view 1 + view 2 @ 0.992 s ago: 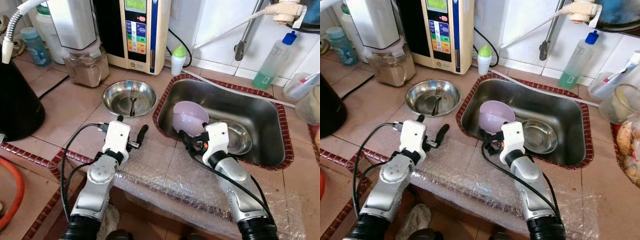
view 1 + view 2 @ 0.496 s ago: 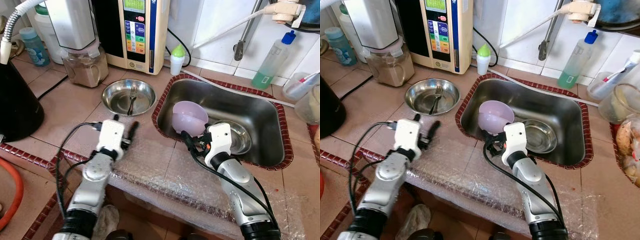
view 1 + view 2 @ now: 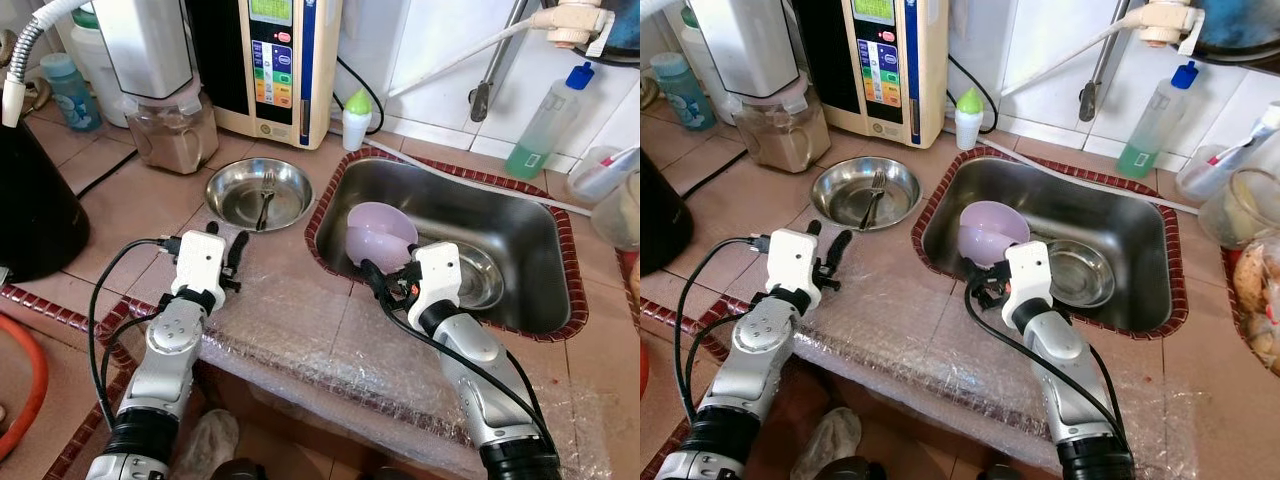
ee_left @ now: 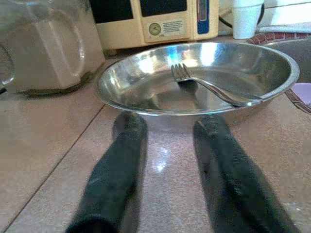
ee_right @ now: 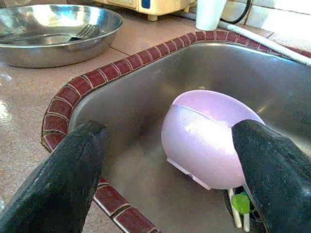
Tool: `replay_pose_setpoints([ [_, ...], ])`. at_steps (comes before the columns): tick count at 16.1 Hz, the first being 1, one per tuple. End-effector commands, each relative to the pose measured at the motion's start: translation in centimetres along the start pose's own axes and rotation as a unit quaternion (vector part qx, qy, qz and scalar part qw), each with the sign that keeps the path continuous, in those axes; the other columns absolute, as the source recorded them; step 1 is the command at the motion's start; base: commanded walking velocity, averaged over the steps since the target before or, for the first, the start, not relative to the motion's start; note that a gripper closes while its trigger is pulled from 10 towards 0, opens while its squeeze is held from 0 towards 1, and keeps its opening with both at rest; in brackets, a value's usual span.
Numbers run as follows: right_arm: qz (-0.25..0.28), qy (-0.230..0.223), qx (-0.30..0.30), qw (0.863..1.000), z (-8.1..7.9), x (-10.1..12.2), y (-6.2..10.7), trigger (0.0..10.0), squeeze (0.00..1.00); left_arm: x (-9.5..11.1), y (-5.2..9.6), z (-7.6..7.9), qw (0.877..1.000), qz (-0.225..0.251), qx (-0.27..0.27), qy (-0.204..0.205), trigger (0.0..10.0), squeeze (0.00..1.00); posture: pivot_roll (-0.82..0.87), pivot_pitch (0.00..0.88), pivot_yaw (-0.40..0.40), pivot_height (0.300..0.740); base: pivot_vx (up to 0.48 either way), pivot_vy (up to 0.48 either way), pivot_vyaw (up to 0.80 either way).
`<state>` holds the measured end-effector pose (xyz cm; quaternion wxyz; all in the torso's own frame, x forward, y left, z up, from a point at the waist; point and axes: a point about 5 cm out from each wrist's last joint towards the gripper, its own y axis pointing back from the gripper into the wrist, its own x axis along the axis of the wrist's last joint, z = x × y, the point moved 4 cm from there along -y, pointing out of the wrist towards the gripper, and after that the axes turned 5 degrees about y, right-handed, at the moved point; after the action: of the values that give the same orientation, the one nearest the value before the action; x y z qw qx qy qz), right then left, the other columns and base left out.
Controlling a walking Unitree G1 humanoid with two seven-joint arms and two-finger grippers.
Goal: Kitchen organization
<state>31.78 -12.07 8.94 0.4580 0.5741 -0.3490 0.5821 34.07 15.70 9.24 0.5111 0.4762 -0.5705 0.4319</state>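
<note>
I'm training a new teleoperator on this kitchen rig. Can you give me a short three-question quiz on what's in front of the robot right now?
1. True or false: the fork lies inside the steel bowl on the counter.
2. Which gripper faces the lilac bowl in the sink? A) left gripper B) right gripper
3. Fill in: the left gripper's fingers point at the ____.

Key:
1. True.
2. B; its open fingers frame the lilac bowl without touching it.
3. Steel bowl on the counter; the fingers are open, just short of its rim.
</note>
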Motion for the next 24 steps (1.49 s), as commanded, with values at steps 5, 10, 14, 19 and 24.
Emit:
replay_pose_setpoints([
  [5,0.008,0.009,-0.001,1.000,0.1,0.7,-0.1,10.0,0.00,2.4,0.6,2.2,0.997,0.068,-0.032,0.030,10.0,1.00,-0.05,0.000,-0.033,0.740,0.000,0.000,0.00],
  [10,0.010,0.008,0.000,1.000,-0.1,0.7,-0.3,10.0,0.00,1.3,1.3,5.2,0.995,0.060,-0.081,0.003,10.0,1.00,-0.05,0.000,-0.030,0.740,0.000,0.000,0.00],
  [14,0.012,0.012,0.001,1.000,0.0,0.9,-0.2,10.0,0.00,1.5,-0.1,5.1,0.993,0.071,-0.074,-0.056,10.0,1.00,-0.07,0.000,-0.028,0.740,0.000,0.000,0.00],
  [19,0.012,0.013,-0.001,1.000,0.0,1.0,0.0,10.0,0.00,2.0,-1.5,4.5,0.993,0.077,-0.045,-0.076,10.0,0.72,-0.09,0.000,-0.024,0.740,0.000,0.000,0.00],
  [24,0.013,0.014,-0.007,1.000,0.2,1.0,0.1,10.0,0.00,0.5,-2.4,4.5,0.996,0.041,-0.051,-0.059,0.0,0.00,-0.10,0.000,-0.020,0.740,0.000,0.000,0.00],
])
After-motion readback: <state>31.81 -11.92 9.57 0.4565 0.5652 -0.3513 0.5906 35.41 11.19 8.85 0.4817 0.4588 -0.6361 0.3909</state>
